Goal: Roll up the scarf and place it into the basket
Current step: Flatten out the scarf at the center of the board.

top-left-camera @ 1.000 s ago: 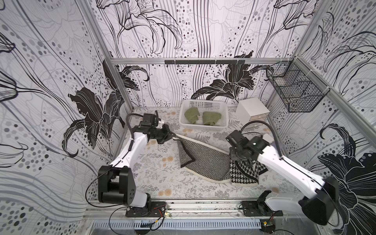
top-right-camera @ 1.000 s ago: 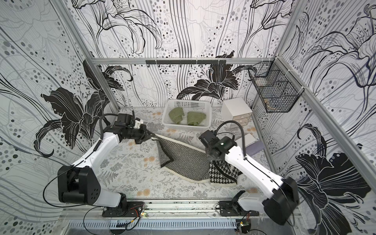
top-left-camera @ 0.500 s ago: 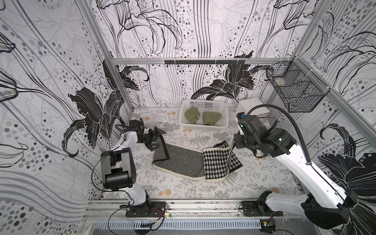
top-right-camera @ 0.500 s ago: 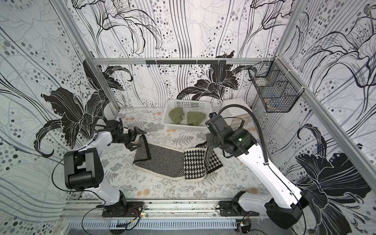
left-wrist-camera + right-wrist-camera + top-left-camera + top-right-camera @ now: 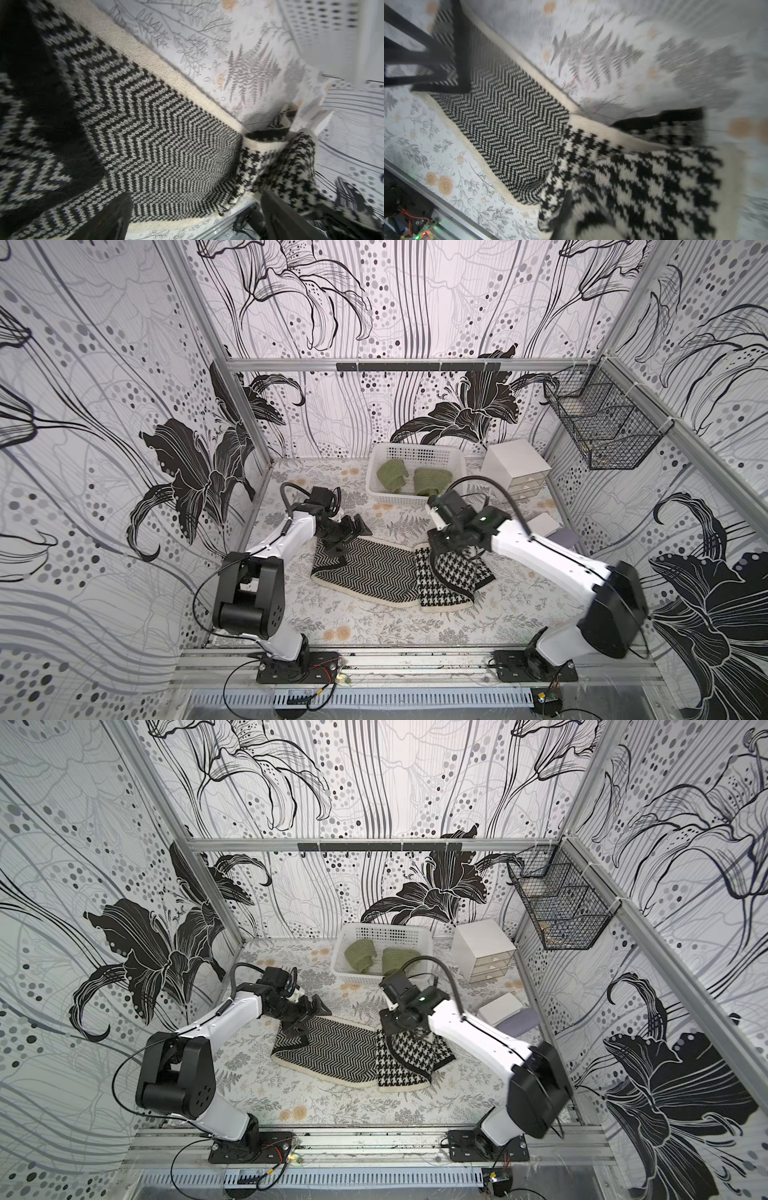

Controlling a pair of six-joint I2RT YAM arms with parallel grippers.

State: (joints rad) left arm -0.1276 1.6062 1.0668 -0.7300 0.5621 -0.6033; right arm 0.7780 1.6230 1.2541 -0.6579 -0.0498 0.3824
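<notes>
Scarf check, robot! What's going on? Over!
Left gripper open, over the scarf. Right gripper shut on its checked end. Not rolled yet. Basket already holds two green rolls.

White paper printed with large black lilies, wavy lines and grey dots covers the walls point(image 5: 374, 302) on three sides. An aluminium rail point(image 5: 282, 363) crosses the back wall and bears a black hook bar point(image 5: 415, 366). A black wire basket point(image 5: 615, 456) hangs from the right-hand wall, possibly with something small inside. The surface point(image 5: 374, 626) has a pale floral print. A white drawer box point(image 5: 513, 460) stands near the back corner. The light is even.
</notes>
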